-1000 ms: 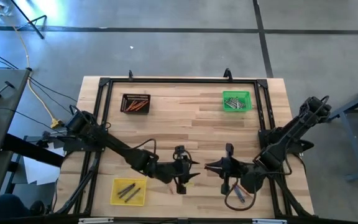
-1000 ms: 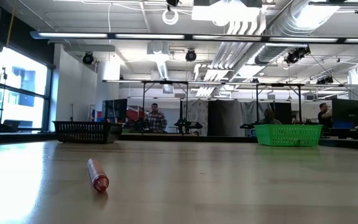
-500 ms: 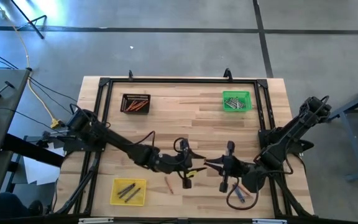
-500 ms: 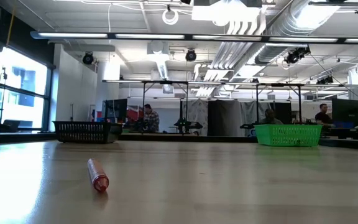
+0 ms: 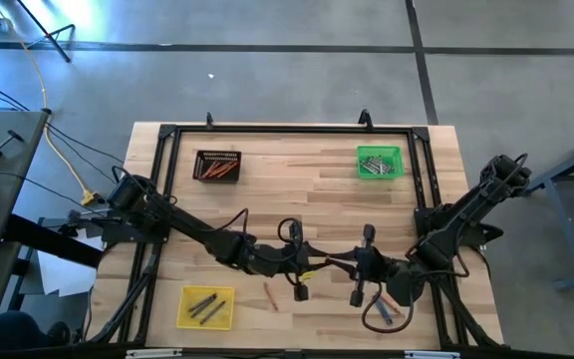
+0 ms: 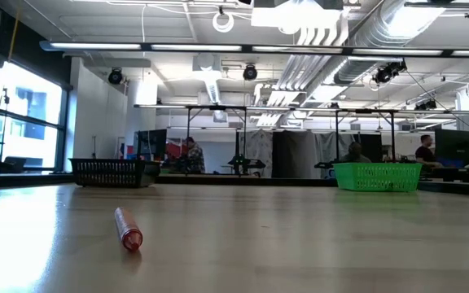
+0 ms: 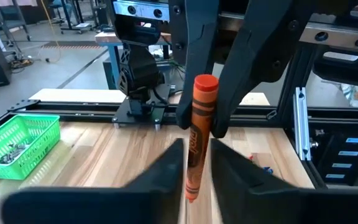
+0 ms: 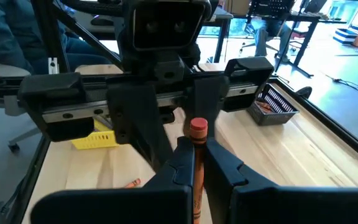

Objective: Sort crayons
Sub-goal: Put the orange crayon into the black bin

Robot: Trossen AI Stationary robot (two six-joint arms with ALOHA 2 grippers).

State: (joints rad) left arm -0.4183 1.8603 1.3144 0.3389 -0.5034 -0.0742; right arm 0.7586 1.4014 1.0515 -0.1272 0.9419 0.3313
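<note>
High view, left to right: you see the yellow tray (image 5: 206, 307) at lower left and the black tray (image 5: 217, 166) above it. A loose crayon (image 5: 270, 296) lies just right of the yellow tray. At lower centre, the left gripper (image 5: 307, 269) and right gripper (image 5: 345, 267) meet tip to tip, the right fingers clamped on one orange crayon (image 7: 197, 134) and the left fingers closing around it. More crayons (image 5: 383, 315) lie below the right gripper. The green tray (image 5: 380, 162) sits at upper right.
</note>
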